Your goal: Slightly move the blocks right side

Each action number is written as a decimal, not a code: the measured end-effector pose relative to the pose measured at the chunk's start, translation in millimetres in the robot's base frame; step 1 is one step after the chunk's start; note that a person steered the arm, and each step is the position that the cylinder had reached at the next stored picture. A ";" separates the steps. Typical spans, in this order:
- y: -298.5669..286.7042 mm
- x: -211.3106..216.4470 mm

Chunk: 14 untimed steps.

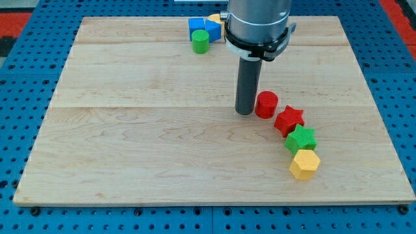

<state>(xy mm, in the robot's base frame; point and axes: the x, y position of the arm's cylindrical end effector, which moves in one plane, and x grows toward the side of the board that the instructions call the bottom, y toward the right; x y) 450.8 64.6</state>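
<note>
My tip (245,112) rests on the board just left of a red cylinder (266,104), close to it or touching. From that cylinder a chain runs down to the view's right: a red star (289,119), a green star (301,139) and a yellow hexagon (304,164), each against the one before it. At the view's top a blue cube (196,27), a blue block (213,30), a green cylinder (200,42) and a yellow block (215,19) cluster together. The arm partly hides the yellow block.
The wooden board (130,130) lies on a blue perforated table (26,78). The arm's grey body (258,23) stands over the top middle of the board, right of the top cluster.
</note>
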 end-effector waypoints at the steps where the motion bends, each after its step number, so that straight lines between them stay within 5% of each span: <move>1: 44.9 -7.8; 4: 19.7 52.3; 7: 72.1 30.2; 9: 18.1 64.2; 12: 62.5 64.8; 14: 52.3 12.4</move>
<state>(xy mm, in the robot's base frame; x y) 463.2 116.8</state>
